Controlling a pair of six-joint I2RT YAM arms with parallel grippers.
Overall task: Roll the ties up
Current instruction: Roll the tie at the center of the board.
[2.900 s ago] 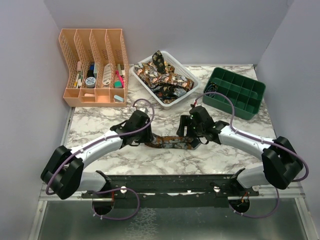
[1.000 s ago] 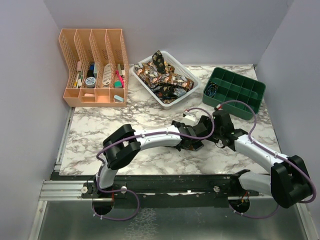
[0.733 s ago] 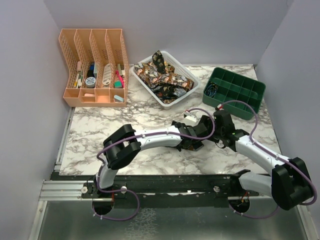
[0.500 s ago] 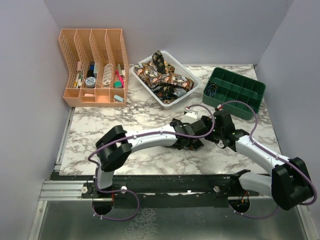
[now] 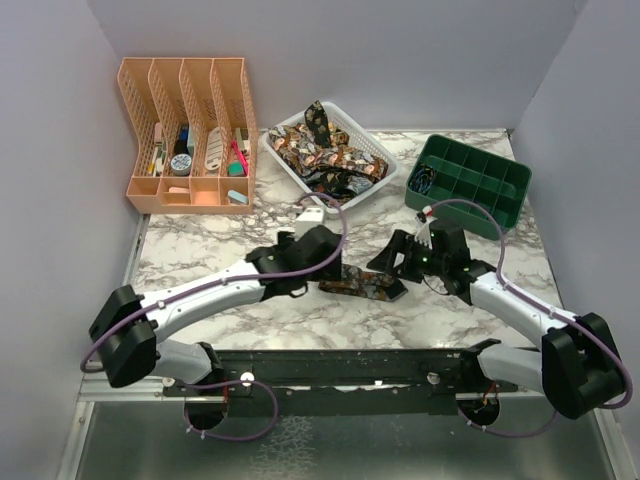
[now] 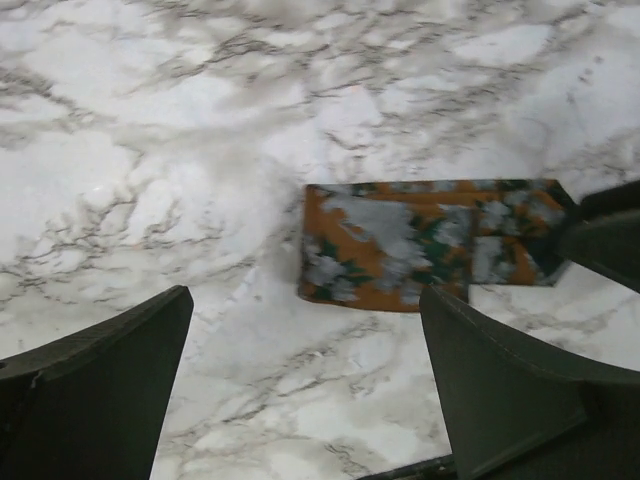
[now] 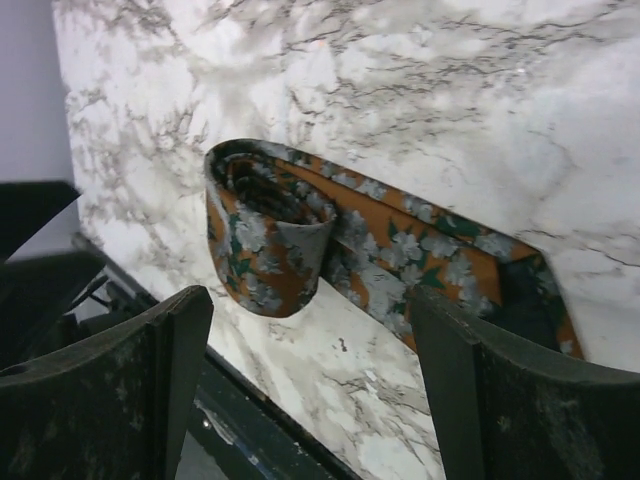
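The dark fabric necktie with orange-and-cream pattern (image 5: 362, 284) lay on the white marble-patterned table (image 5: 200, 250), one end rolled. The left gripper (image 6: 305, 300) hung spread wide above its rolled end; the right gripper (image 7: 310, 295) gaped empty over the flat end.

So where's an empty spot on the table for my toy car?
The bare marble table in front of the peach plastic organizer, left of the left claw. The middle is crowded: it and the right claw flank the orange patterned fabric tie.

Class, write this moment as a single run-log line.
tie: partly rolled, lying on table | left gripper: open, at rolled end | right gripper: open, over flat end
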